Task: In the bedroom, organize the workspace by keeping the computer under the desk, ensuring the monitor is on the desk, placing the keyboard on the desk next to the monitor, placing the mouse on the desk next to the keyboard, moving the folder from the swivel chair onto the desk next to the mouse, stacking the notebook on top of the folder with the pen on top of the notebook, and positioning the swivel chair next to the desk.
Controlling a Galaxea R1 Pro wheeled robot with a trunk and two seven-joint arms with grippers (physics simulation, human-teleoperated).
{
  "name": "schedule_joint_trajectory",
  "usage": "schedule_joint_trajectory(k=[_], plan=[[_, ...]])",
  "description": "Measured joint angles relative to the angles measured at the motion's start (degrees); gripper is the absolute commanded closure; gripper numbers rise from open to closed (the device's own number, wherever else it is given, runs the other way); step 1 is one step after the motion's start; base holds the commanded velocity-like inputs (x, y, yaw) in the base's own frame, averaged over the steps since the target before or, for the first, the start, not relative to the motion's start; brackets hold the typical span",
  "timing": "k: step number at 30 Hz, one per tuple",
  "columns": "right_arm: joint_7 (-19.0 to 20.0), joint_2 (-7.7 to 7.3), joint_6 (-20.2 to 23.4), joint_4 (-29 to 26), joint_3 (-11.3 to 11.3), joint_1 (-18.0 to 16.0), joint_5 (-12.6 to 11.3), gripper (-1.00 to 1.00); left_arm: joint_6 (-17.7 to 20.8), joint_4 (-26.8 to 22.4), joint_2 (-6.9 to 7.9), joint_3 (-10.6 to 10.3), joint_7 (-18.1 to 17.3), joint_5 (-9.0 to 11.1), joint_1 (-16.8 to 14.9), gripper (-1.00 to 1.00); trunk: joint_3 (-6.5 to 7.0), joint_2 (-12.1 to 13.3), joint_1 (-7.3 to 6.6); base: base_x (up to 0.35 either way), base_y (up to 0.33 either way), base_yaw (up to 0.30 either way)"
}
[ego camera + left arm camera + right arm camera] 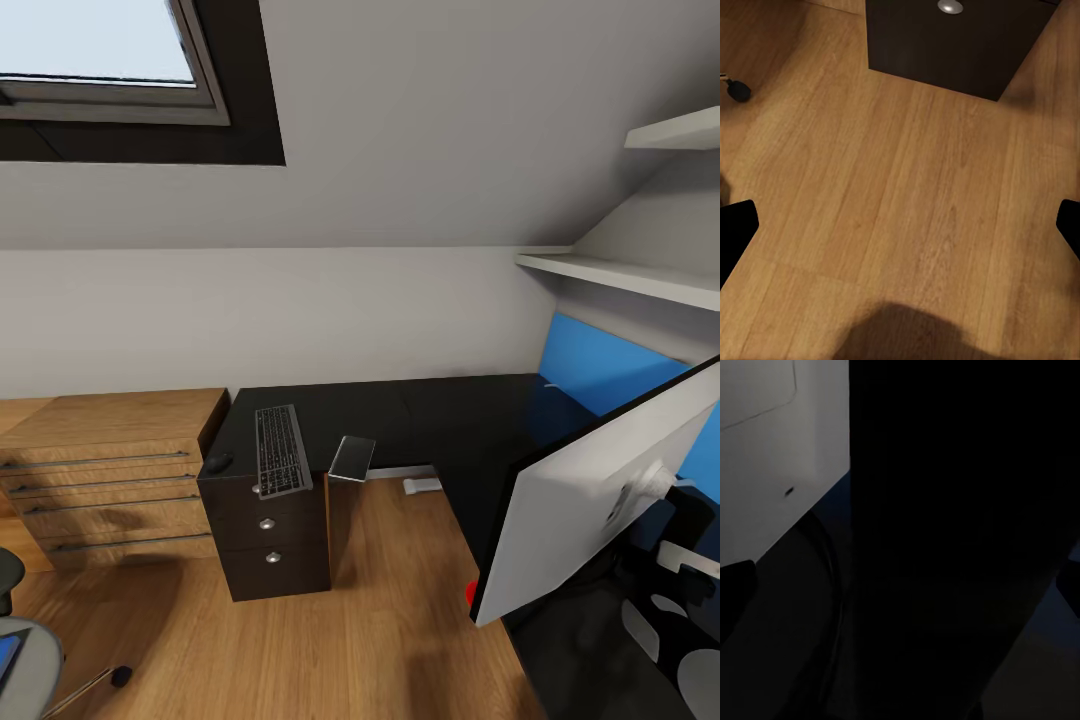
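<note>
Head view, bedroom corner under a sloped ceiling: the black L-shaped worktop (440, 410) already carries the keyboard (279, 450), with the mouse (218, 462) just beside it at the edge near the wooden drawer chest (105, 465). The notebook (352, 458) lies near the keyboard's other side, overhanging the front edge. I read the monitor (590, 495) as tilted, pale back toward me, above the worktop's right wing before the blue back panel (600, 370); whether it rests there or is held by my right arm I cannot tell. The swivel chair (20, 640) sits at the lower left, well apart, a blue sliver on its seat probably the folder (6, 655). Judged remaining: folder, notebook stack, pen, chair. Left pincer (900, 225) hangs spread wide over wooden floor (907, 210); the right pincer's state is lost in darkness. Window (100, 50) above; wall shelves (620, 275) right.
</note>
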Motion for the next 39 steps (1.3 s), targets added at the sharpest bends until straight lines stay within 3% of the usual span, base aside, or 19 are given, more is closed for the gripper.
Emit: schedule_joint_trajectory(k=[18, 19, 39], plan=[[0.0, -0.65, 0.1, 0.0, 0.0, 0.0, -0.1, -1.0, 0.0, 0.0, -0.08, -0.1, 0.0, -0.1, 0.0, -1.0, 0.0, 0.0, 0.0, 0.0, 0.0, 0.0], [0.0, -0.65, 0.1, 0.0, 0.0, 0.0, -0.1, 1.0, 0.0, 0.0, -0.08, -0.1, 0.0, -0.1, 0.0, -1.0, 0.0, 0.0, 0.0, 0.0, 0.0, 0.0], [-0.1, -0.6, 0.0, -0.1, -0.2, 0.0, -0.2, 1.0, 0.0, 0.0, -0.08, 0.0, 0.1, -0.1, 0.0, -1.0, 0.0, 0.0, 0.0, 0.0, 0.0, 0.0]])
